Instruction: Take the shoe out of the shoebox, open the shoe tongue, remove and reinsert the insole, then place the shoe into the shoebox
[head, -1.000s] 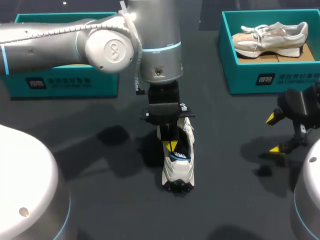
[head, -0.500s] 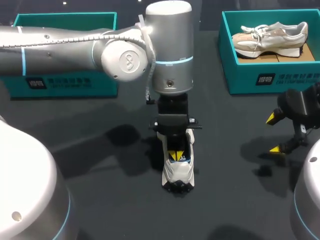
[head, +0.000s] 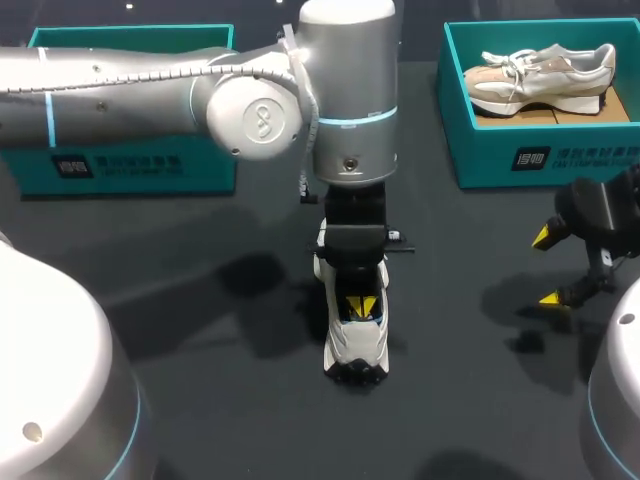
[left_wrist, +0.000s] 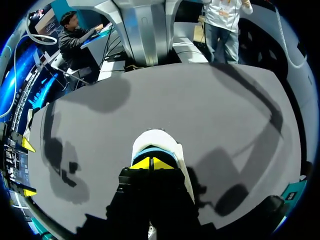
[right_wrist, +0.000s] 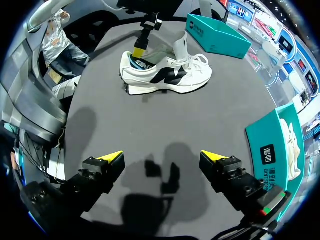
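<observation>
Left hand (left_wrist: 150, 163) pinched closed; right hand (right_wrist: 161, 156) spread wide.

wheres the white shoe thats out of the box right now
In the head view the white shoe stands mid-table with the left claw in its opening; the shoebox with the other shoe sits far right.

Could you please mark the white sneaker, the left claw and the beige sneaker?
white sneaker (head: 355, 346): head view, heel.
left claw (head: 360, 304): head view, between yellow tips.
beige sneaker (head: 540, 78): head view, side panel.
</observation>
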